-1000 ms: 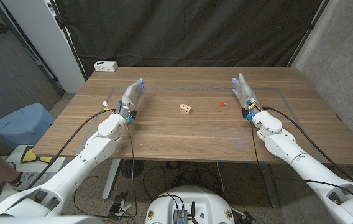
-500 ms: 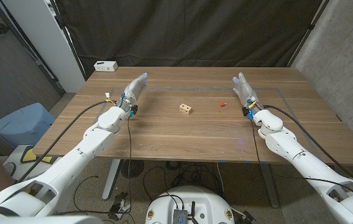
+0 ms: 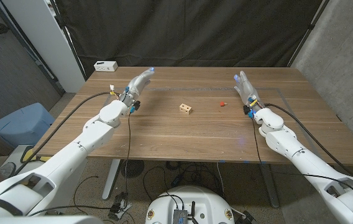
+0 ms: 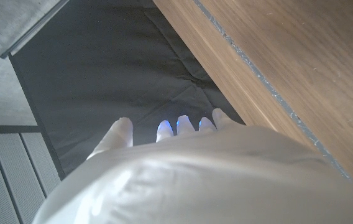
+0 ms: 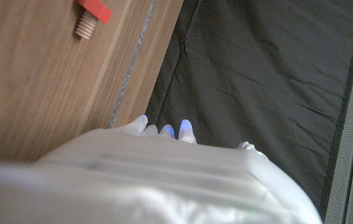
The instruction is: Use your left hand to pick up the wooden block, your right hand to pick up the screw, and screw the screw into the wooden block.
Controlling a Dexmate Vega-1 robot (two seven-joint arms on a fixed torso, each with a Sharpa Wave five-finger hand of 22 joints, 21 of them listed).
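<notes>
Both hands empty with fingers loosely spread, so I'd swing my left hand (image 3: 137, 86) from the bench's (image 3: 164, 134) left edge toward the mid-bench wooden block (image 3: 186, 109), fingers wide, while my right hand (image 3: 245, 91) waits near the screw (image 3: 222, 104).

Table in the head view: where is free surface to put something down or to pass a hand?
Bare wood lies between the left hand and the wooden block, across the near strip of the table in front of both, and along the far edge right of the white box. Tightest: the gap between block, screw and right hand.
</notes>
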